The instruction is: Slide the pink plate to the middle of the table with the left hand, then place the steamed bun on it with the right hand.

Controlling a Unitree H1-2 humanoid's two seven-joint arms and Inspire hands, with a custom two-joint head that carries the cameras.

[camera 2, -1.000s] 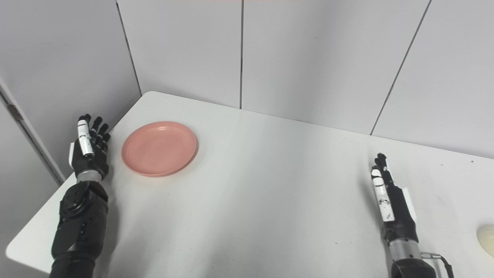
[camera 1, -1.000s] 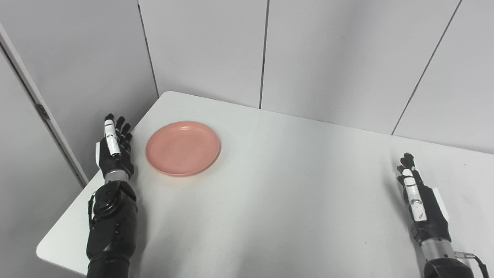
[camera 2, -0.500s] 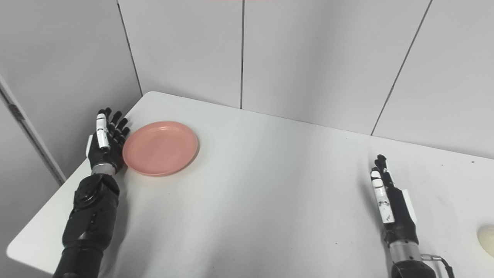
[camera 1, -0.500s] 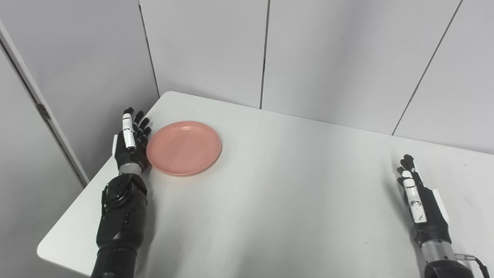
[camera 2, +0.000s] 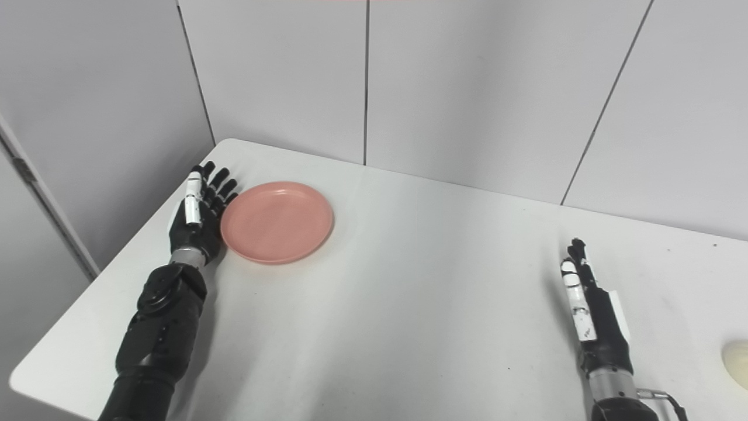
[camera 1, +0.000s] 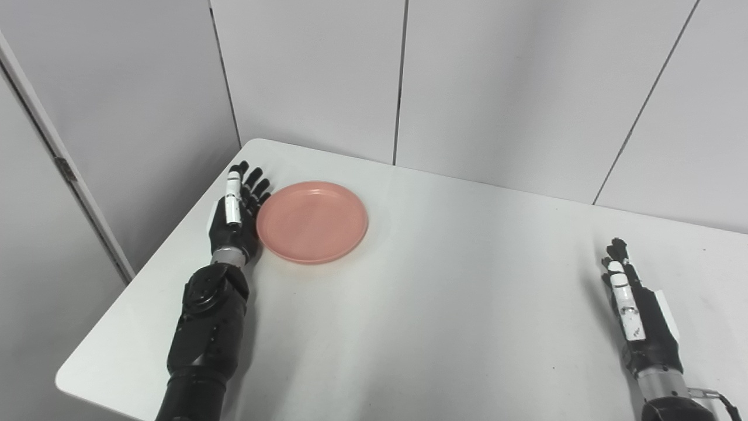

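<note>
Left robot hand stands on edge with its fingers straight and apart, gripping nothing, flat against the left rim of the round pink plastic plate, which sits toward the far-left corner of the white surface. Good pushing means staying low against the rim and driving toward centre, so the plate doesn't spin off. Right robot hand waits empty, fingers extended, with the pale steamed bun near it at the right edge.
</note>
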